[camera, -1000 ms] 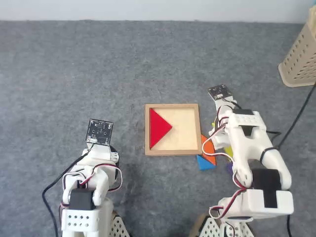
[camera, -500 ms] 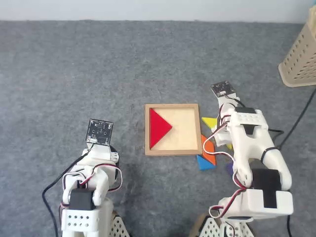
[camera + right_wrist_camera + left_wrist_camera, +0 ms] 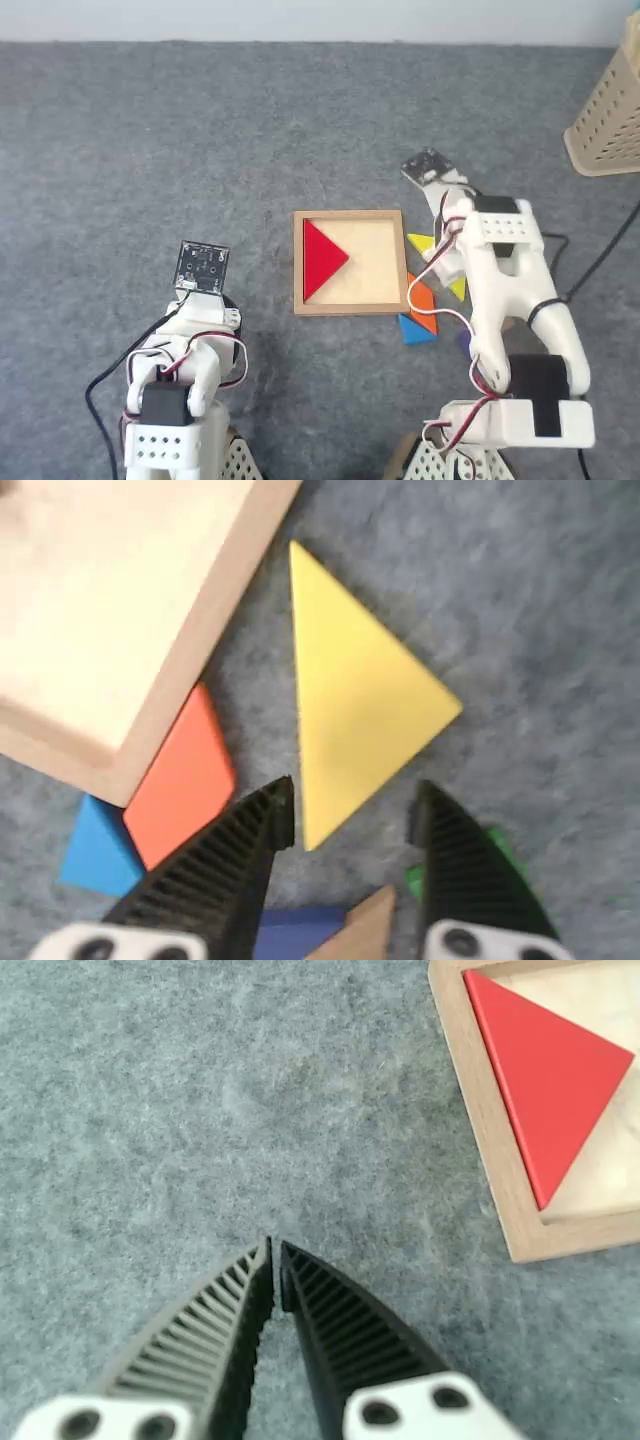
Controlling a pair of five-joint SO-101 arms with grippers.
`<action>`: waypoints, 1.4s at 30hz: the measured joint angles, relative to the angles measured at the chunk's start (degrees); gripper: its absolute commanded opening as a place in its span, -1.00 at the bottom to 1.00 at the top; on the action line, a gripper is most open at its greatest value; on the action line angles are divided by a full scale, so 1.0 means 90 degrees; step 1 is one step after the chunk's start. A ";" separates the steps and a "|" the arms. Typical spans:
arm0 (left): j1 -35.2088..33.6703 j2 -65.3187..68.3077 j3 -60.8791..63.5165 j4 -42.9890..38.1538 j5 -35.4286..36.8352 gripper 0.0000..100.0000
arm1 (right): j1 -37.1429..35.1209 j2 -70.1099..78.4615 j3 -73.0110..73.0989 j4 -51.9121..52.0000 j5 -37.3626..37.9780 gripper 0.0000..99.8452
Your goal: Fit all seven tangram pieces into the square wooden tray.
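Note:
The square wooden tray (image 3: 350, 305) lies at mid-table with a red triangle (image 3: 321, 258) in its left half; the tray (image 3: 500, 1205) and red triangle (image 3: 548, 1070) also show in the left wrist view. Right of the tray lie a yellow triangle (image 3: 425, 246), an orange piece (image 3: 422, 302) and a blue piece (image 3: 414, 330). My right gripper (image 3: 348, 815) is open, its fingers straddling the tip of the yellow triangle (image 3: 350, 700), beside the orange piece (image 3: 180, 785) and blue piece (image 3: 92, 850). My left gripper (image 3: 275, 1255) is shut over bare carpet, left of the tray.
A beige slotted basket (image 3: 610, 110) stands at the far right edge. Green (image 3: 500, 865), dark blue (image 3: 300, 930) and tan (image 3: 368, 925) pieces lie close under the right gripper. Grey carpet covers the table, open to the left and behind the tray.
The right arm has shifted a little at the tray's right side, uncovering more of the yellow triangle. The left arm has not moved.

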 measured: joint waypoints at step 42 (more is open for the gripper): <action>0.0000 0.0000 0.0000 0.0000 0.0000 -0.98 | -0.0430 0.2579 -0.1788 0.0459 0.1211 -0.93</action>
